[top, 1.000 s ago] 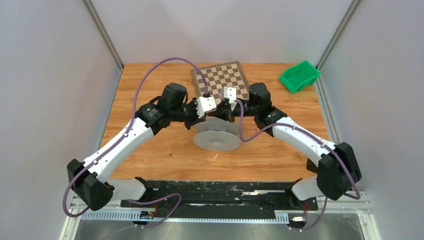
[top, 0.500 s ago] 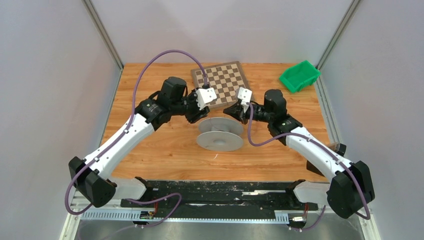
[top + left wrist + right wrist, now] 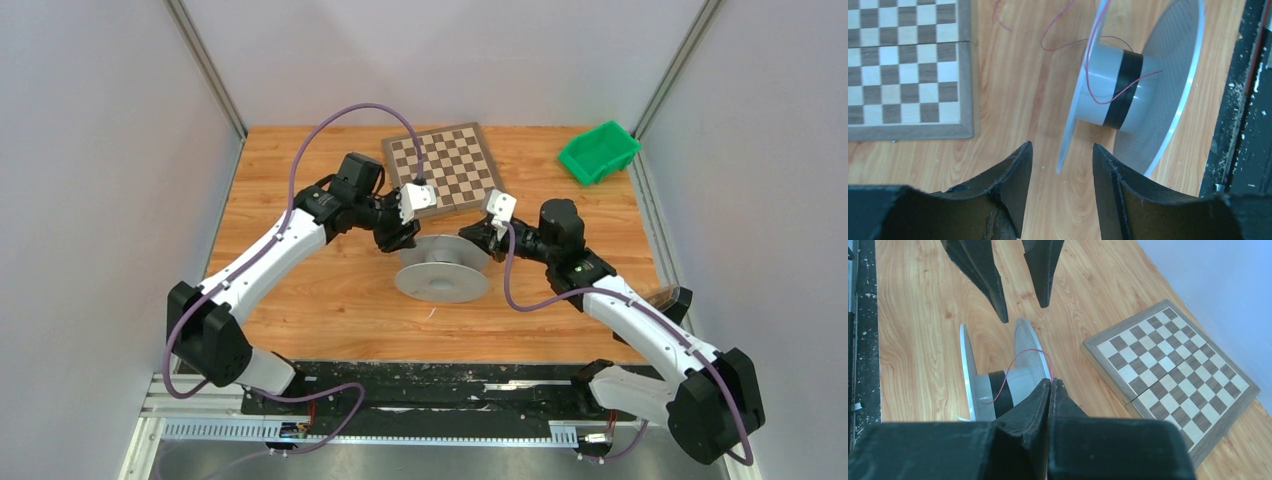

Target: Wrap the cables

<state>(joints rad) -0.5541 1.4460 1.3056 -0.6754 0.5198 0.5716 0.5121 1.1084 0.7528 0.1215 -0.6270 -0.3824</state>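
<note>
A grey spool (image 3: pixel 438 272) with a black band on its core lies on the wooden table. A thin red wire (image 3: pixel 1087 75) loops loosely around the core (image 3: pixel 1118 90). My right gripper (image 3: pixel 1050 382) is shut on the red wire (image 3: pixel 1023 351) just behind the spool's far flange (image 3: pixel 1030 357); it sits at the spool's right edge in the top view (image 3: pixel 478 236). My left gripper (image 3: pixel 1062 155) is open and empty, its jaws on either side of the far flange's edge without touching it; it is at the spool's left edge in the top view (image 3: pixel 400 238).
A chessboard (image 3: pixel 445 165) lies just behind the spool. A green bin (image 3: pixel 598 152) stands at the back right corner. My left fingers (image 3: pixel 993 280) show at the top of the right wrist view. The black base rail (image 3: pixel 440 385) runs along the near edge.
My right gripper has moved away from the left one. The right one went right and came down to the spool's right side. The left one only lowered a little at its left side.
</note>
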